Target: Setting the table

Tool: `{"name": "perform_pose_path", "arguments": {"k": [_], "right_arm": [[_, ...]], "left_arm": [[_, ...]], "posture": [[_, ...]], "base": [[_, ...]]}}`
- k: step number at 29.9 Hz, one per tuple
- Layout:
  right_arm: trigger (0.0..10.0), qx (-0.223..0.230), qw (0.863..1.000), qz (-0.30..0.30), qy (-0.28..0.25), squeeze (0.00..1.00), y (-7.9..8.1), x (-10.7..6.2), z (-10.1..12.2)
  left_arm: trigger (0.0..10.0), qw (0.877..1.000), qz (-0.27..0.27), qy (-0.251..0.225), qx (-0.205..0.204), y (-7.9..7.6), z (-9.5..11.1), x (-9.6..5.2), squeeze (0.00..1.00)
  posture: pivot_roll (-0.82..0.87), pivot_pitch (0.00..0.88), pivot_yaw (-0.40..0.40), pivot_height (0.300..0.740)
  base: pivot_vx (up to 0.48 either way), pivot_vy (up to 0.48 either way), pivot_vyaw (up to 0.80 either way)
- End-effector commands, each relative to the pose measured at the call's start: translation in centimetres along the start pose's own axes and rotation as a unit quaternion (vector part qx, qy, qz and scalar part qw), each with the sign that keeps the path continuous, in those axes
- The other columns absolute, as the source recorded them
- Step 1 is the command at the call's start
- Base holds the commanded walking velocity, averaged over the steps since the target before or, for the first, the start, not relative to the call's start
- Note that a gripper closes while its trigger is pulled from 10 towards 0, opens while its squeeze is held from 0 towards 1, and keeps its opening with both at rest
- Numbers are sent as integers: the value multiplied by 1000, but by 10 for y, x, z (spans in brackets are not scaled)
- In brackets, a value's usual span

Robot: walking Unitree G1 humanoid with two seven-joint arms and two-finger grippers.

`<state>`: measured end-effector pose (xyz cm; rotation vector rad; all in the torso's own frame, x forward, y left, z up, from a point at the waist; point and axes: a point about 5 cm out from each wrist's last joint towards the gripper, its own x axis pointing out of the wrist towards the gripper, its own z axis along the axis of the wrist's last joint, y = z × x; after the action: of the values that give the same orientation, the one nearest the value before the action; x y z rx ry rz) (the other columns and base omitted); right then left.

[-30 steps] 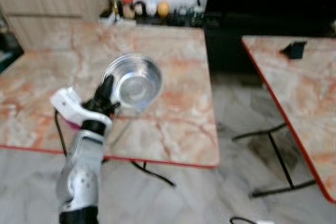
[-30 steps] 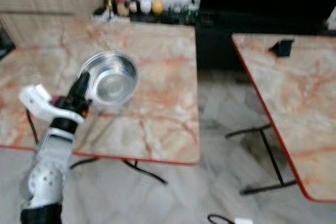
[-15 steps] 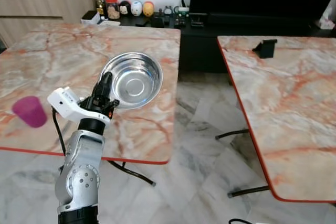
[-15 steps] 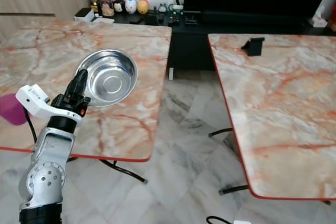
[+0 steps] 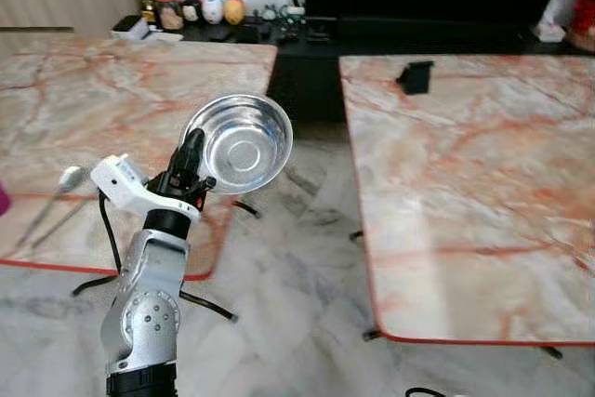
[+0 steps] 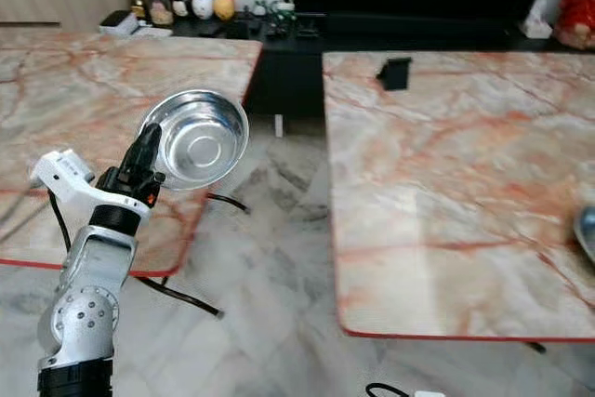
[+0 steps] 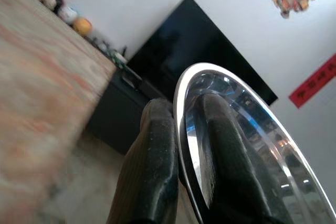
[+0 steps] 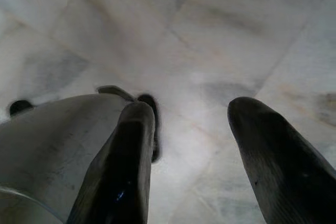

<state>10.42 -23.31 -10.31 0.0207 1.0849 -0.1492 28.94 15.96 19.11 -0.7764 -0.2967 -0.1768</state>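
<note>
the left hand [image 5: 192, 148] is raised in front of the robot and pinches the rim of a round, shiny steel bowl [image 5: 244, 143], one black finger inside the rim and one outside, closed tight on the thin metal edge. the bowl is shallow, with a flat circular base and a polished mirror-like inside, tilted so its opening faces the camera; it hangs in the air above the gap between two tabletops. the left tabletop [image 5: 84, 99] and the right tabletop [image 5: 465, 183] are both smooth pink-and-cream marble pattern with thin red edging. a spoon [image 5: 56, 194] lies on the left tabletop, blurred and hard to make out. a small dark object [image 5: 415, 76] sits on the right tabletop, too small to identify. the floor [image 5: 297, 323] is pale grey marble tile. the right hand [image 8: 189, 145] hangs over the floor, its two rounded black fingers spread well apart and holding nothing
</note>
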Motion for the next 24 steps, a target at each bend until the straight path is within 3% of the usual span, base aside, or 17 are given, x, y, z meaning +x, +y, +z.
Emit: {"name": "perform_pose_path", "arguments": {"k": [1,24], "right_arm": [[10000,-1,1000,-5,-4,0,-5,0,3],[10000,2,1000,-6,-5,0,-4,0,4]], "left_arm": [[10000,1000,-20,-5,6,-9,3,3,0],[10000,999,-25,10,32,-8,1,3,0]], "posture": [[-28,0,-3,732],[-25,0,-3,732]], "base": [[0,-394,0],[0,-393,0]]}}
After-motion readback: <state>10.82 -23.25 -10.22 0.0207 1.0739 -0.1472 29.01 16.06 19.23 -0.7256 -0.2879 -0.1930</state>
